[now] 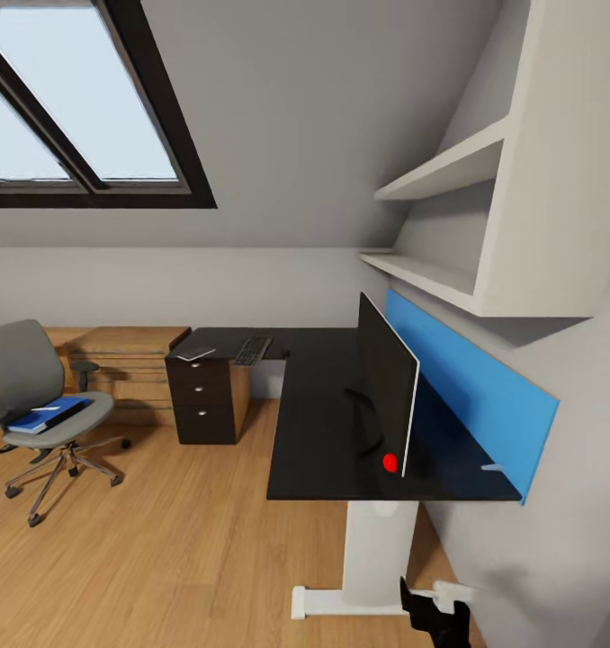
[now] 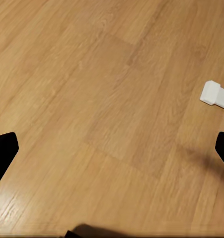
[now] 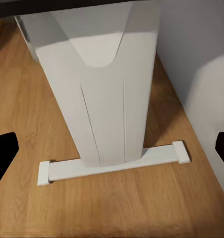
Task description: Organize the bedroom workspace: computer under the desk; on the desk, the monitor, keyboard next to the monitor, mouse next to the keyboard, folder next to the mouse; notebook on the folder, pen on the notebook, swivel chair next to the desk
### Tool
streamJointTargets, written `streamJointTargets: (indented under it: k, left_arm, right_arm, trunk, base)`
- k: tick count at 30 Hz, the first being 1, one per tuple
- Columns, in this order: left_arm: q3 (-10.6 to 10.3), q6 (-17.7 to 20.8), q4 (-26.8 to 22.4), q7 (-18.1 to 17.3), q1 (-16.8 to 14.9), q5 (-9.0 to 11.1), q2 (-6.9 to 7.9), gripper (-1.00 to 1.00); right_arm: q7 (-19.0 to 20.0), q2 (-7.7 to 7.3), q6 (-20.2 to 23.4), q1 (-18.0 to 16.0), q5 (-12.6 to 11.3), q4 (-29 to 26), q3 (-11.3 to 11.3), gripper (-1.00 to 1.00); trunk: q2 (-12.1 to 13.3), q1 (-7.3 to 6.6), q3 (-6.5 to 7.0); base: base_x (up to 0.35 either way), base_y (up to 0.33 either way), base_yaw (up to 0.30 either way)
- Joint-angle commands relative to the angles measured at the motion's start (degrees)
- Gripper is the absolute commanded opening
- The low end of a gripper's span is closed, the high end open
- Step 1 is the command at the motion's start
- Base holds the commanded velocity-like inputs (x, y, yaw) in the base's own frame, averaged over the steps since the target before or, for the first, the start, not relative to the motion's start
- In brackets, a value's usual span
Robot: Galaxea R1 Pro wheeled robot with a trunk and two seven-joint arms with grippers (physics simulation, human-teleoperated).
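Note:
The swivel chair (image 1: 35,396) stands on the floor at the left, apart from the desk (image 1: 318,423). The blue folder (image 1: 49,415) lies on its seat. On the desk's near wing the monitor (image 1: 386,387) stands edge-on to me. The keyboard (image 1: 253,349) lies on the far wing above the drawer unit (image 1: 202,399), with a small flat pale item (image 1: 195,354) beside it that I cannot identify. Computer, mouse, notebook and pen are out of view or too small to tell. My left gripper (image 2: 112,148) is open over bare floor. My right gripper (image 3: 112,148) is open, facing the desk's white leg (image 3: 104,99).
An oak chest (image 1: 125,360) stands against the back wall between chair and desk. A blue panel (image 1: 471,387) and white shelves (image 1: 449,171) line the right wall. The desk's white foot (image 1: 327,601) lies near my right arm (image 1: 435,619). Wooden floor (image 1: 161,540) stretches between chair and desk.

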Motion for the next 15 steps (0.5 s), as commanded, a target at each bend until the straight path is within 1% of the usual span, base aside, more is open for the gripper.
streamJointTargets:
  k: [1,3,5,6,7,10,15]
  left_arm:
    - [0.0,0.0,-0.1,0.0,0.0,0.3,-0.02,1.00]
    - [0.0,0.2,-0.1,0.0,0.0,0.3,-0.05,1.00]
    - [0.0,0.5,-0.1,0.0,0.0,0.3,-0.07,1.00]
    - [0.0,1.6,-0.1,-0.1,0.0,0.3,-0.08,1.00]
    - [0.0,2.2,-0.1,-0.1,0.0,0.3,-0.09,1.00]
    - [-0.1,6.6,0.1,-0.2,0.0,0.3,0.07,1.00]
    - [-0.1,8.5,1.7,-0.5,0.0,0.2,0.10,1.00]
  right_arm:
    - [-0.3,-0.25,-2.0,-0.1,0.4,3.3,-0.4,1.00]
    - [-0.7,-1.20,-5.1,0.0,0.3,9.6,-0.4,1.00]
    - [-0.8,-1.60,-7.4,0.0,0.3,13.3,-0.4,1.00]
    - [-0.8,-1.85,-9.9,0.0,0.4,15.9,-0.4,1.00]
    - [-0.8,-1.92,-10.6,0.0,0.4,16.6,-0.4,1.00]
    - [-0.8,-2.14,-13.0,0.0,0.5,18.7,-0.3,1.00]
    - [-0.7,-2.13,-13.5,0.0,0.6,19.2,-0.2,1.00]
  trunk:
    - [0.4,-0.22,0.12]
    - [1.2,-0.66,0.48]
    - [2.0,-1.10,0.84]
    - [2.4,-1.32,1.02]
    - [2.8,-1.53,1.20]
    - [4.0,-2.19,1.74]
    - [6.0,-3.29,2.64]
  base:
    - [0.000,0.000,0.000]
    - [0.000,0.000,0.000]
    - [0.000,0.000,0.000]
    - [0.000,0.000,0.000]
    - [0.000,0.000,0.000]
    - [0.000,0.000,0.000]
    - [0.000,0.000,0.000]
